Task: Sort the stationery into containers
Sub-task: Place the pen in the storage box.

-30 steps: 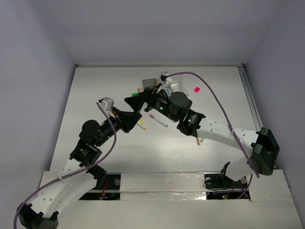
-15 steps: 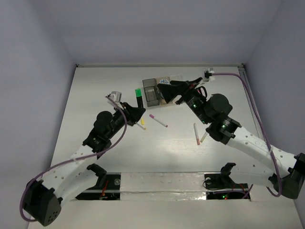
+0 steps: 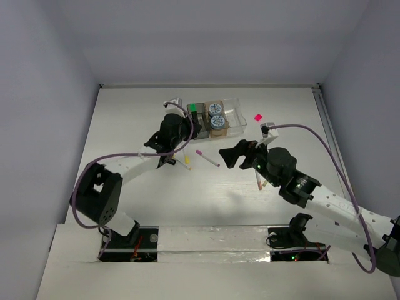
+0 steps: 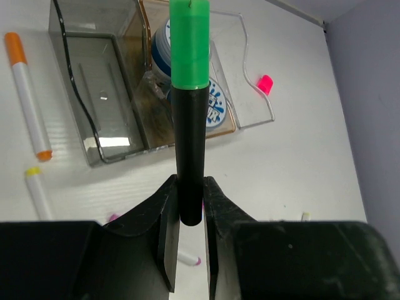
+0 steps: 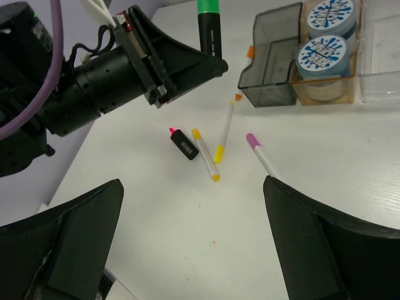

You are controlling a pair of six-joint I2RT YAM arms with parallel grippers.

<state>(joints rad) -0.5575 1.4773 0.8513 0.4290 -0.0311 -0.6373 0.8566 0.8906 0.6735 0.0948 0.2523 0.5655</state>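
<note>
My left gripper [image 4: 189,206] is shut on a black marker with a green cap [image 4: 190,94] and holds it over the near end of the smoky grey bin [image 4: 94,100]. In the top view this gripper [image 3: 186,125] is at the bins' left end, with the green cap [image 3: 194,107] showing. The amber bin [image 4: 226,122] holds two blue-white round tubs [image 5: 326,53]. The clear bin [image 4: 250,69] is beside it. My right gripper [image 3: 232,155] is open and empty above the table middle, also in the right wrist view [image 5: 194,231].
On the table lie two yellow-capped pens [image 5: 207,156], a magenta-capped pen [image 5: 261,153], a short black marker with a pink tip [image 5: 183,142] and an orange-capped pen [image 4: 28,94]. A pink marker cap lies right of the bins. More pens [image 3: 259,180] lie under the right arm.
My left gripper has moved from the table middle up to the grey bin, carrying the green-capped marker. My right gripper has pulled back from over the bins to the table middle.
</note>
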